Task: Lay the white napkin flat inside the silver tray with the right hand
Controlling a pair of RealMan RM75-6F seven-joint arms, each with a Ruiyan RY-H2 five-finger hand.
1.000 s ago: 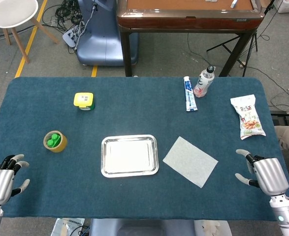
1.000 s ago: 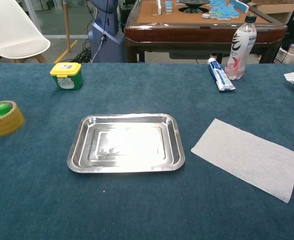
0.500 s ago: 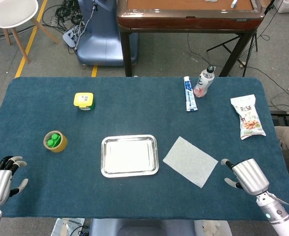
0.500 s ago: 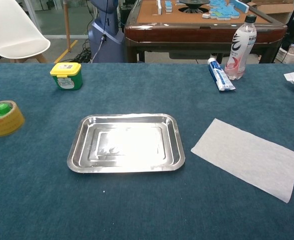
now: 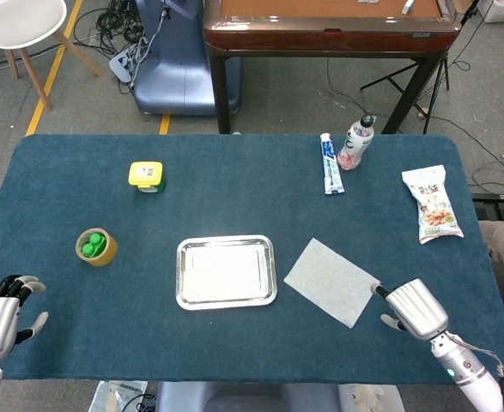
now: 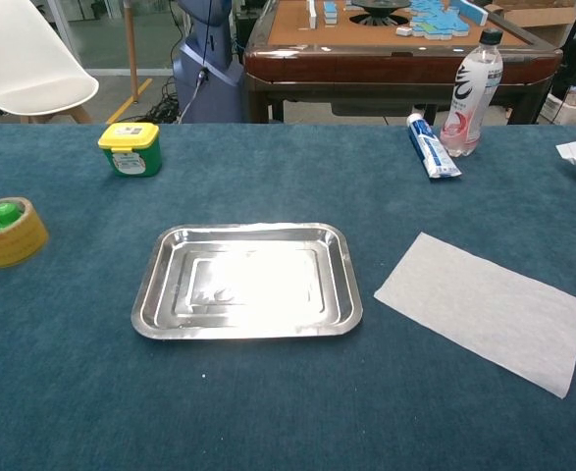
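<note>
The white napkin point(image 5: 331, 281) point(image 6: 485, 308) lies flat on the blue table, just right of the empty silver tray point(image 5: 226, 271) point(image 6: 245, 281). In the head view my right hand point(image 5: 413, 309) hovers at the napkin's right corner, fingers apart and holding nothing, its fingertips close to the napkin's edge. My left hand point(image 5: 1, 318) sits at the table's near left corner, open and holding nothing. Neither hand shows in the chest view.
A tape roll with green caps point(image 5: 95, 246) and a yellow-lidded green tub point(image 5: 146, 176) stand on the left. A toothpaste tube point(image 5: 330, 164), a water bottle point(image 5: 355, 142) and a snack bag point(image 5: 432, 203) lie at the back right.
My right hand has moved left along the near edge, from the table's right side to the napkin's right corner. The left hand has stayed in place. Napkin and tray are unmoved.
</note>
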